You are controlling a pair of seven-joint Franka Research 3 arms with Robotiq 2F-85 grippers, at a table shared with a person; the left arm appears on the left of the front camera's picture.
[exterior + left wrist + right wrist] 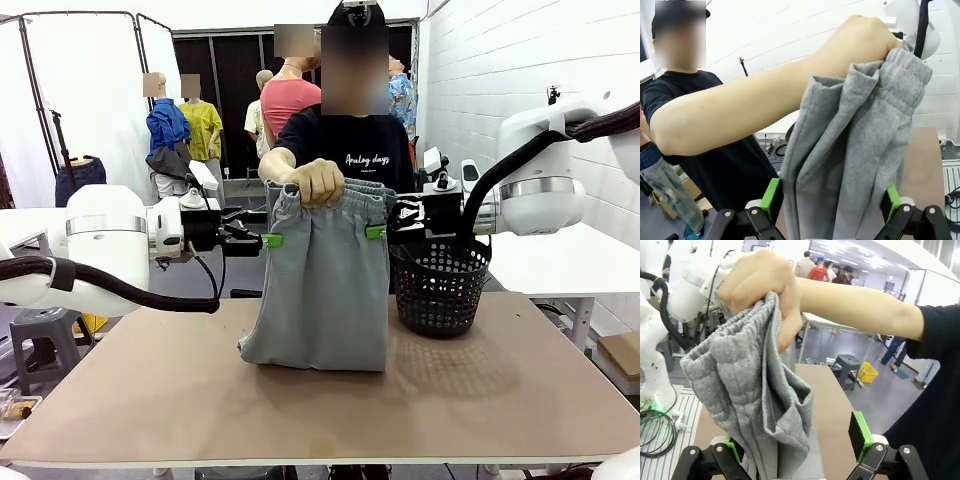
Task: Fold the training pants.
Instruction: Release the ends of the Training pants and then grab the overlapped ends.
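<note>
A workshop with white curtains and a pale brick wall lies behind a brown table (150, 390) that fills the lower half of the front view.

The training pants (320, 290) hang at the centre of that frame. The gathered waistband is uppermost, the long axis runs straight up and down, and the lower edge rests on the table. The person's hand (318, 182) bunches the middle of the waistband from above.

Just below the waistband, the left gripper (258, 230) comes in from picture left and the right gripper (385, 225) from picture right. Each stands at one side edge of the cloth, about equally near. Both have their jaws spread wide and clamp nothing.

In the left wrist view the grey jersey drops through the bottom centre of the frame, squarely between the left gripper's (831, 200) green pads (771, 197). In the right wrist view the cloth sits toward the lower left, against one pad of the right gripper (795, 440). Bare space remains before the other pad (860, 435) at lower right.

So the fabric already lies inside both openings, and closing looks like the move to come. The right side may catch less cloth.

The black mesh basket (440, 290) stands on the table just right of the pants, under the right gripper. It could snag a lowering arm, and the person's fist crowds the waistband between the two grippers.
</note>
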